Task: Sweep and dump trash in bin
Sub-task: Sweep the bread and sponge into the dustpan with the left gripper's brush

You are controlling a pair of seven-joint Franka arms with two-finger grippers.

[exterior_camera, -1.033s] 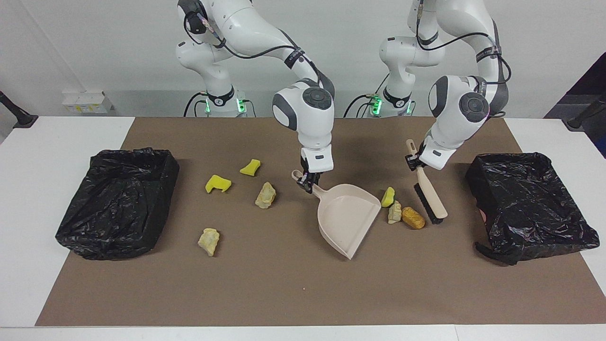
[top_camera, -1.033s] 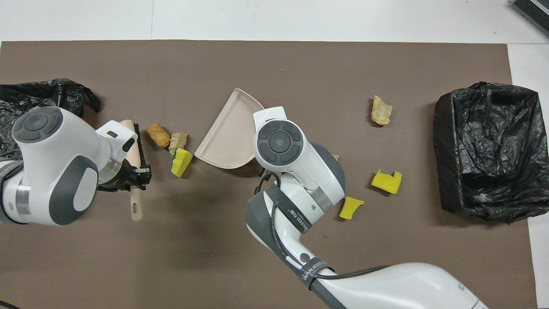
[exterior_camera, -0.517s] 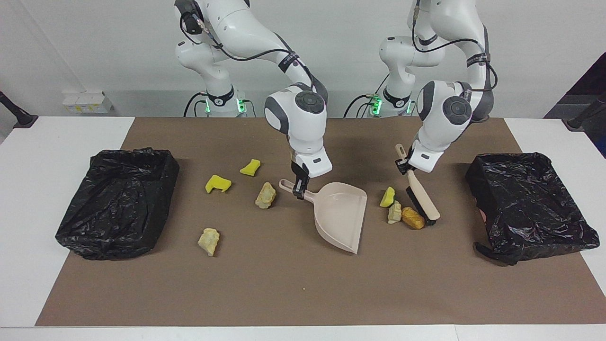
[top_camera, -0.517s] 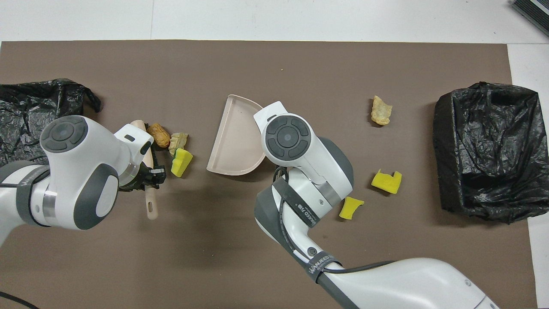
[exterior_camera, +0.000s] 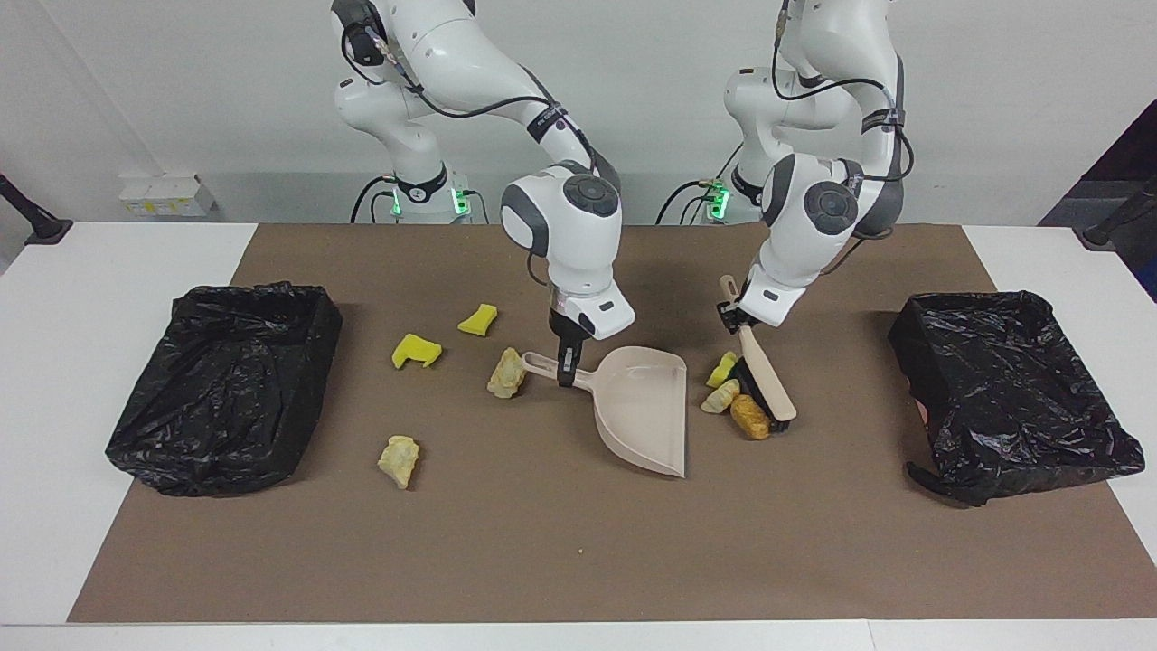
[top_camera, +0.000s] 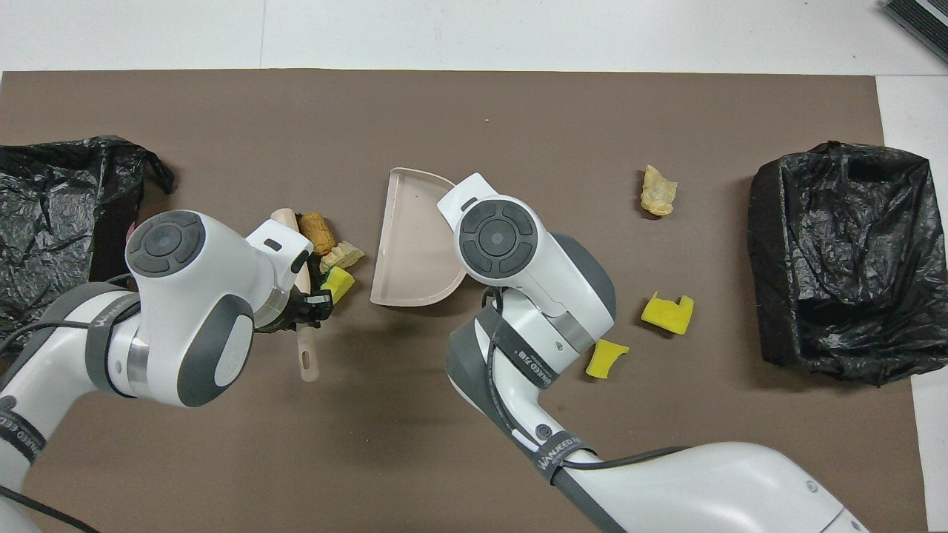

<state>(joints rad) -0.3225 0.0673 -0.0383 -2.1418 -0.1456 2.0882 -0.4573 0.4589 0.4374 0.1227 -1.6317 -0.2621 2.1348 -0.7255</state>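
Since a second ago, our left gripper (exterior_camera: 734,314), clamped on the brush (exterior_camera: 766,387), has pushed three scraps (exterior_camera: 734,402) toward the dustpan (exterior_camera: 644,407), which our right gripper (exterior_camera: 567,363) grips. Four scraps (exterior_camera: 452,366) lie on the brown mat (exterior_camera: 542,542) at the dustpan's nine o'clock. Black bins (exterior_camera: 226,389) flank the mat; a white wall stands at twelve.

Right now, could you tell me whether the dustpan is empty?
Empty: the dustpan's pale floor shows bare, and the three scraps at the brush lie outside its open edge.
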